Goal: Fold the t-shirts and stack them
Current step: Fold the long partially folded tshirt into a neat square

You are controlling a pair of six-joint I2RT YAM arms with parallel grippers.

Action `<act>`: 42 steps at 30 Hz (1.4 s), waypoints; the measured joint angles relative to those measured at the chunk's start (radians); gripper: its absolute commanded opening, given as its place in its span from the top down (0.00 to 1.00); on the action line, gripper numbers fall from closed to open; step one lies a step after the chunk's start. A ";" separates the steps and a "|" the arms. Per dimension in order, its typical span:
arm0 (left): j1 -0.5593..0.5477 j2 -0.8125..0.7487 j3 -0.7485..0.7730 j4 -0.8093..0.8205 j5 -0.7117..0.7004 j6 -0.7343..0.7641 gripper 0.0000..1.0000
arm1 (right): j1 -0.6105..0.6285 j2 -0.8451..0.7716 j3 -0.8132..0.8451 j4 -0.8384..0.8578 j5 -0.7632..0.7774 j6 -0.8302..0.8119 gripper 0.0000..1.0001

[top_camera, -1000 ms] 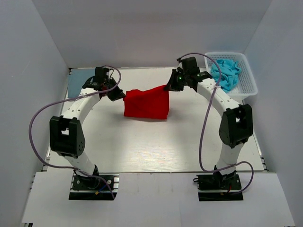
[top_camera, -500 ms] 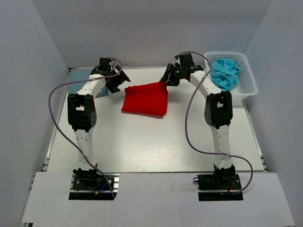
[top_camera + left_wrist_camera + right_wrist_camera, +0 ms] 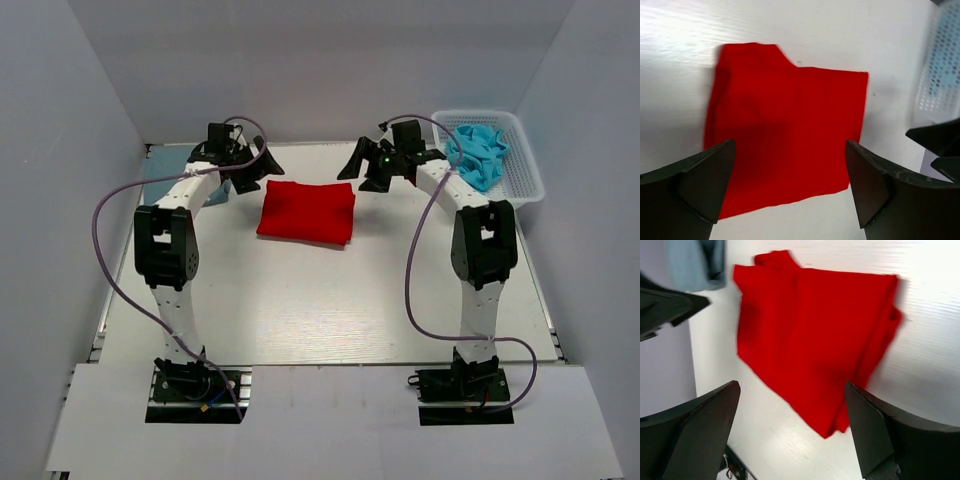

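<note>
The bright red t-shirt point(image 3: 306, 212) lies folded flat at the back middle of the table, free of both grippers. My left gripper point(image 3: 252, 172) hovers open just off its back-left corner. My right gripper point(image 3: 366, 172) hovers open off its back-right corner. Both wrist views look down on the red t-shirt point(image 3: 785, 145) point(image 3: 815, 335) between wide, empty jaws: the left gripper point(image 3: 790, 185) and the right gripper point(image 3: 790, 425). The dull grey-blue t-shirt point(image 3: 163, 180) lies at the back left, partly behind my left arm. The turquoise t-shirt point(image 3: 478, 152) is bunched in the basket.
A white mesh basket point(image 3: 525, 175) stands at the back right corner, and its wall point(image 3: 940, 65) shows in the left wrist view. Grey walls close in the table on three sides. The grey-blue cloth point(image 3: 692, 265) shows at the top left of the right wrist view.
Both grippers opened and let go of the red t-shirt's back corners. The shirt, held up a second ago, has settled flat. My left arm has stretched toward the back.
</note>
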 measured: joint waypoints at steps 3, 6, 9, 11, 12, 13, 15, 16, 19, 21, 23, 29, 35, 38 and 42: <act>-0.029 -0.020 -0.043 0.079 0.050 0.024 0.00 | 0.031 -0.024 -0.011 0.043 -0.024 -0.003 0.10; -0.058 0.015 -0.026 0.118 0.077 0.036 0.00 | 0.059 -0.015 -0.014 0.077 -0.054 0.001 0.10; -0.079 0.096 0.033 0.154 0.087 0.051 0.00 | 0.082 0.008 -0.024 0.117 -0.094 0.005 0.10; -0.083 0.161 0.074 0.175 0.084 0.057 0.00 | 0.089 0.034 -0.030 0.142 -0.113 0.005 0.10; -0.082 0.204 0.105 0.176 0.080 0.058 0.00 | 0.090 0.047 -0.031 0.151 -0.116 0.006 0.10; -0.081 0.243 0.130 0.182 0.075 0.060 0.00 | 0.089 0.064 -0.032 0.163 -0.121 0.007 0.10; -0.077 0.307 0.163 0.195 0.085 0.057 0.00 | 0.087 0.096 -0.048 0.190 -0.126 0.009 0.10; -0.076 0.318 0.182 0.203 0.098 0.055 0.00 | 0.085 0.113 -0.057 0.199 -0.130 0.011 0.10; -0.072 0.320 0.173 0.237 0.090 0.057 0.00 | 0.078 0.166 -0.095 0.216 -0.131 0.012 0.10; -0.070 0.312 0.142 0.275 0.092 0.051 0.00 | 0.073 0.179 -0.106 0.246 -0.165 0.029 0.10; -0.070 0.301 0.118 0.297 0.086 0.049 0.00 | 0.071 0.179 -0.110 0.256 -0.167 0.030 0.10; -0.073 0.175 -0.084 0.351 0.052 0.053 0.00 | 0.075 0.133 -0.193 0.305 -0.163 0.000 0.10; -0.103 -0.193 -0.594 0.376 0.018 0.030 0.00 | 0.129 -0.120 -0.557 0.354 -0.123 -0.040 0.10; -0.137 -0.354 -0.757 0.324 -0.020 0.018 0.00 | 0.171 -0.266 -0.739 0.343 -0.116 -0.056 0.10; -0.152 -0.462 -0.775 0.240 -0.105 0.015 0.00 | 0.209 -0.373 -0.815 0.269 -0.082 -0.080 0.10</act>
